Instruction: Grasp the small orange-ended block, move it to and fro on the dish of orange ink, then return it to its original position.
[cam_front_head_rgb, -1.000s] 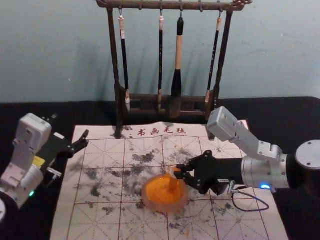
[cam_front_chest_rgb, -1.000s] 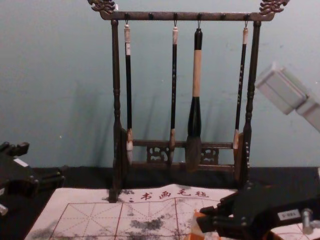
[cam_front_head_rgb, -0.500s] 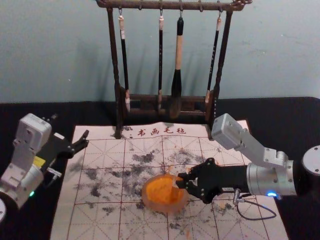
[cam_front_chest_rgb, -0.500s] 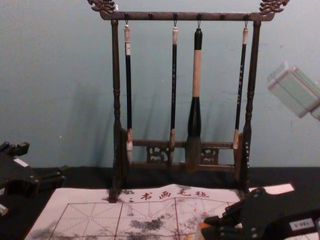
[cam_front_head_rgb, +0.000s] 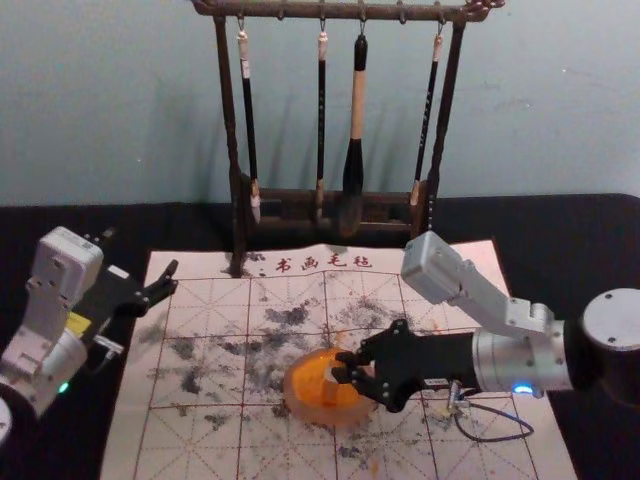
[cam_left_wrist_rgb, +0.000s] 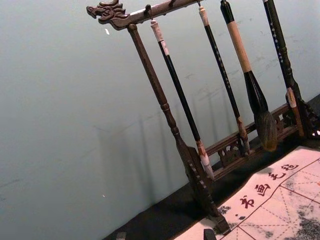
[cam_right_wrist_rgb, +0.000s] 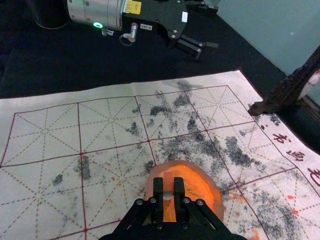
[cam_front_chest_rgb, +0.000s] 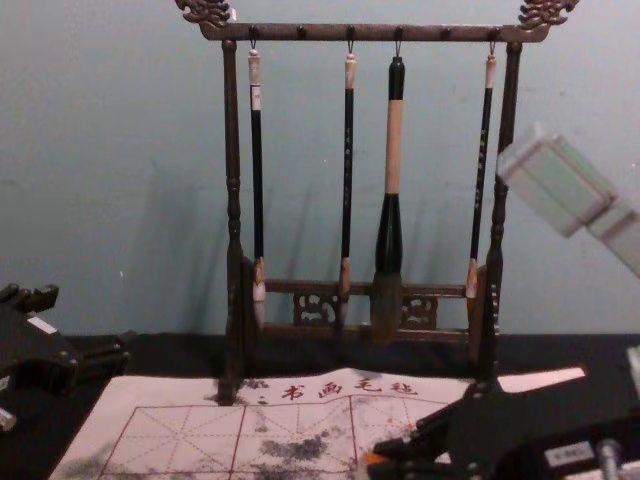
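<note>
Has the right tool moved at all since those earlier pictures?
Yes. In the head view, the right tool has shifted toward the robot's left, its tips reaching farther over the ink dish than in either earlier picture.

Carved brush rack (cam_left_wrist_rgb: 165, 106)
Four brushes (cam_left_wrist_rgb: 240, 42) hang from it, a gridded, smudged mat (cam_left_wrist_rgb: 295, 187) at its foot, wall (cam_left_wrist_rgb: 75, 100) behind it.

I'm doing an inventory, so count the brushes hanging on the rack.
4, hanging from the rack, left to right in the head view: the first slim brush, the second slim brush, the thick brush, the last slim brush.
</note>
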